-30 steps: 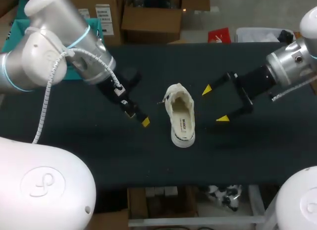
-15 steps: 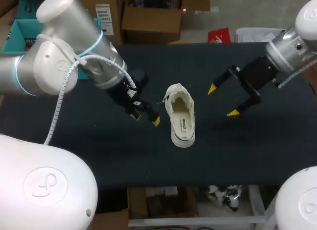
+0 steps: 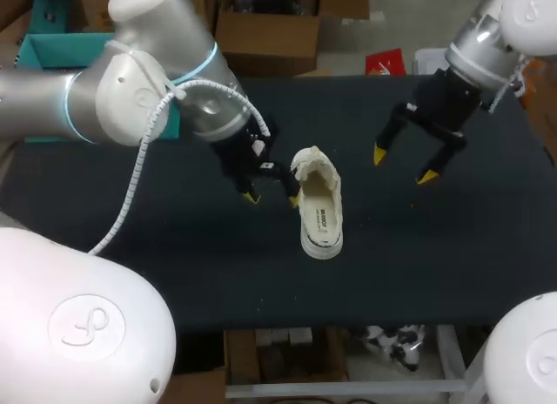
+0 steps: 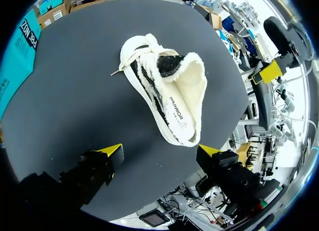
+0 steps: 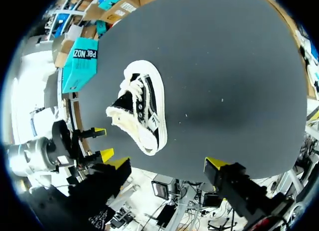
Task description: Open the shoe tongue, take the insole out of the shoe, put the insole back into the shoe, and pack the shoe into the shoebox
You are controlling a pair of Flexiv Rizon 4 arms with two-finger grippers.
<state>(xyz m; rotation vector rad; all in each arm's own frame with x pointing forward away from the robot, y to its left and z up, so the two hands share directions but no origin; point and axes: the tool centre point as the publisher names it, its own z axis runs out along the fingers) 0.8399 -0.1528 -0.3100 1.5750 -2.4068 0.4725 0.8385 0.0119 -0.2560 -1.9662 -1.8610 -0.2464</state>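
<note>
The cream, fleece-lined canvas shoe [image 3: 318, 208] lies mid-way across the dark table [image 3: 452, 265], its long axis running near-to-far. Your left gripper [image 3: 272, 198] hangs just beside its left flank, fingers spread wide (clearly the nearer one). The right gripper [image 3: 402, 165], equally wide, stands well apart.

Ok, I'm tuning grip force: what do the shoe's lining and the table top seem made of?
Lining of the shoe: cream fleece by the look, fuzzy and matte along the collar. Table top: dark matte cloth or rubber mat, no glare; I cannot tell which.
</note>
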